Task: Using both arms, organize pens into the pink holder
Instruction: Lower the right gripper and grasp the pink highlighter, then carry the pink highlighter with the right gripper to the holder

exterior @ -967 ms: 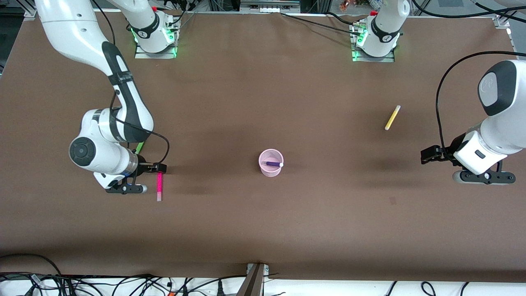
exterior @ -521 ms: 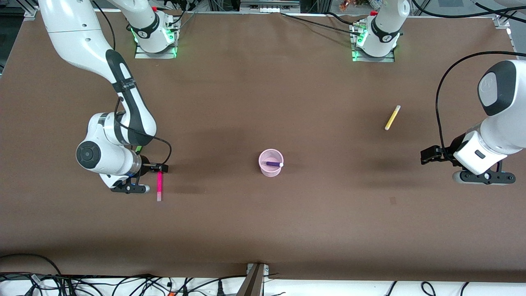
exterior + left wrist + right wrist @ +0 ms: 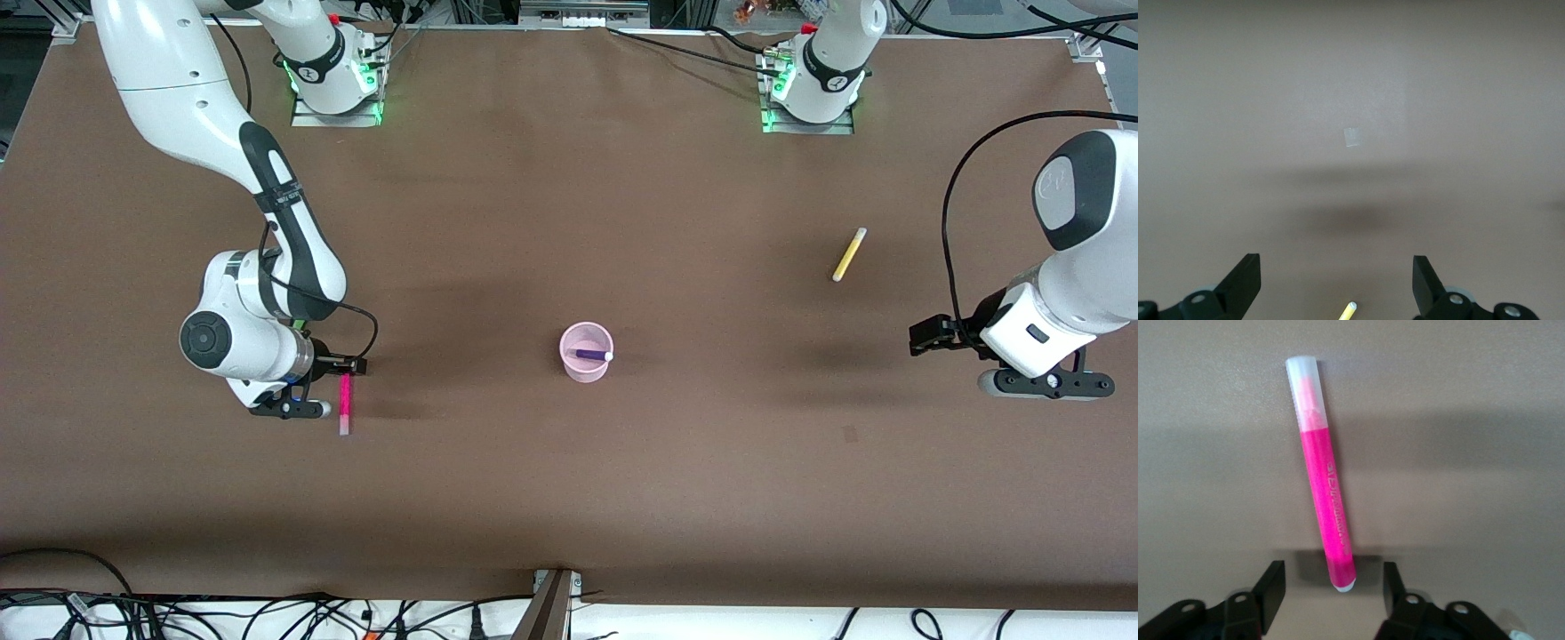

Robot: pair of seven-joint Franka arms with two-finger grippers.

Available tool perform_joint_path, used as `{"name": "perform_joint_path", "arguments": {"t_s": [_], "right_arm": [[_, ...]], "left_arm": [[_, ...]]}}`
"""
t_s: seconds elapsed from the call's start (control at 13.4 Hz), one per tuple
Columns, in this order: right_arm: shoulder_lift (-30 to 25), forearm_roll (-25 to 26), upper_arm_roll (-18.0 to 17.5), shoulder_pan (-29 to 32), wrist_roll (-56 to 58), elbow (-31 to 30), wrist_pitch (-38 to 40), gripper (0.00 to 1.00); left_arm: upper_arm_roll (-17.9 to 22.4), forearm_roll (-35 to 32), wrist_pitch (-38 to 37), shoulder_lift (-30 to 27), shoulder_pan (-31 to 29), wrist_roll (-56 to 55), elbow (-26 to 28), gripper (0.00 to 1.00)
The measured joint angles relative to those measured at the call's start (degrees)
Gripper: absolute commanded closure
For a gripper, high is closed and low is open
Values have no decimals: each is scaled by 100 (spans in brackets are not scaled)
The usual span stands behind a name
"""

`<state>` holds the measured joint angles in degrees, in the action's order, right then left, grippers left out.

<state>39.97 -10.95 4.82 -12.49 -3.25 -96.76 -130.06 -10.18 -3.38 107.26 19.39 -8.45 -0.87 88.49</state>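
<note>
Right gripper (image 3: 342, 366) nearer magenta pen (image 3: 345, 403).

The brown table (image 3: 569, 498) carries the pink holder (image 3: 586, 353) near its middle, a magenta pen (image 3: 345, 404) toward the right arm's end, and a yellow pen (image 3: 849, 254) toward the left arm's end.

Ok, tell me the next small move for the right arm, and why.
Probably lower the right end effector and close on the magenta pen. The pen lies flat on the table, one end between the open fingers, not yet gripped. The left arm waits.
</note>
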Motion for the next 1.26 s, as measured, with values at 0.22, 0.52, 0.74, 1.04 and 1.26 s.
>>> {"name": "perform_joint_path", "arguments": {"t_s": [0.22,0.52,0.74,1.04,1.26], "right_arm": [[12,0,7,24,98,-31,-82,78],[13,-1,17,38,134,-58,-119,96],[13,-3,20,46,134,-57,-126,99],[-9,-475,10,8,101,200,307,100],[-64,-821,0,-41,-344,867,1413,100]], "left_arm": [[-10,0,0,0,1,0,0,0],[-25,0,0,0,5,0,0,0],[-26,0,0,1,5,0,1,0],[-32,0,0,2,11,0,1,0],[-32,0,0,2,11,0,2,0]]}}
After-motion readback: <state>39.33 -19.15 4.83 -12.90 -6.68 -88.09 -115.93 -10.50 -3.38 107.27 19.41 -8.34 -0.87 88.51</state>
